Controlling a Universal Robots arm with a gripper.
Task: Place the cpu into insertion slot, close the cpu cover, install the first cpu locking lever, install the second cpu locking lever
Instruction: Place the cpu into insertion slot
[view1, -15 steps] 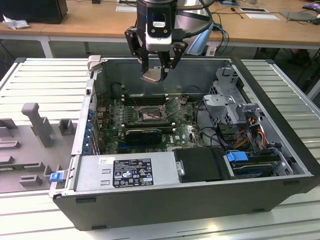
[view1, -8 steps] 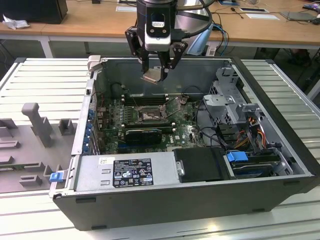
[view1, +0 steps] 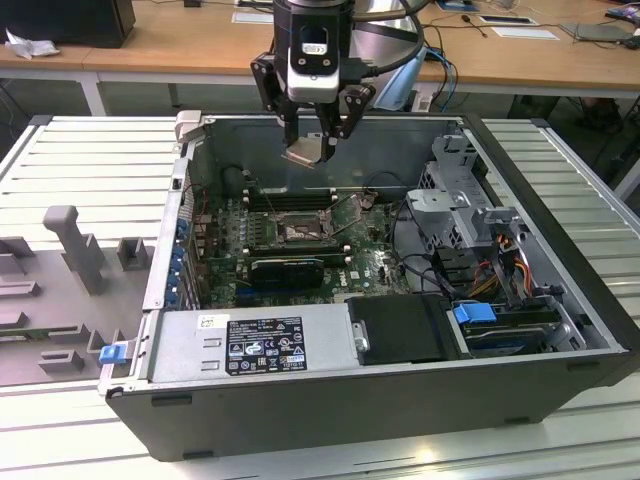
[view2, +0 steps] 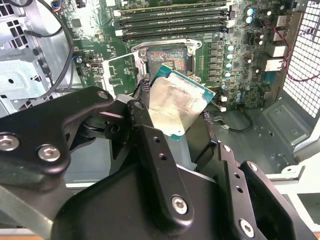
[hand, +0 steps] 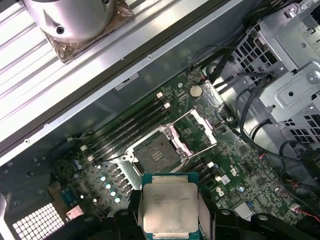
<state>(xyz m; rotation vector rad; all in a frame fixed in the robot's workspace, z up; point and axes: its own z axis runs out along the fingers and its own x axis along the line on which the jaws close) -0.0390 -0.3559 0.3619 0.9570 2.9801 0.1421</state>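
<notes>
Here, in the upper middle of the exterior view, the gripper (view1: 315, 135) is seen hanging above an open computer case (view1: 560, 330) that lies on its side on a ribbed metal counter (view1: 90, 170). The fingers are closed on the cpu (view1: 306, 153), which is held by two opposite edges and kept in the air, clear of the board below. In both wrist views the cpu (view2: 177, 107) (hand: 169, 207) is shown clamped between the black fingers (view2: 150, 145), with its pale metal face and green rim turned toward the cameras; in the second wrist view it is seen at a tilt. The insertion slot (view1: 300, 232) is found near the centre of the exterior view, on the green motherboard (view1: 375, 262), lower in the frame than the gripper and apart from it. The insertion slot (hand: 156, 152) is left uncovered, its dull centre exposed inside a dark frame. The cpu cover (hand: 206, 128) is seen swung open, raised off the slot and standing along one side of it, so that board parts are visible through its window. Long black memory slots (view1: 290, 197) are set just beyond the slot, toward the case's far wall. A grey power supply (view1: 250, 340) with a label is placed along the lower edge of the case, and a metal drive cage (view1: 450, 180) is mounted toward the exterior view's right. Grey fixture blocks (view1: 75, 245) are laid on the counter at the exterior view's left.
</notes>
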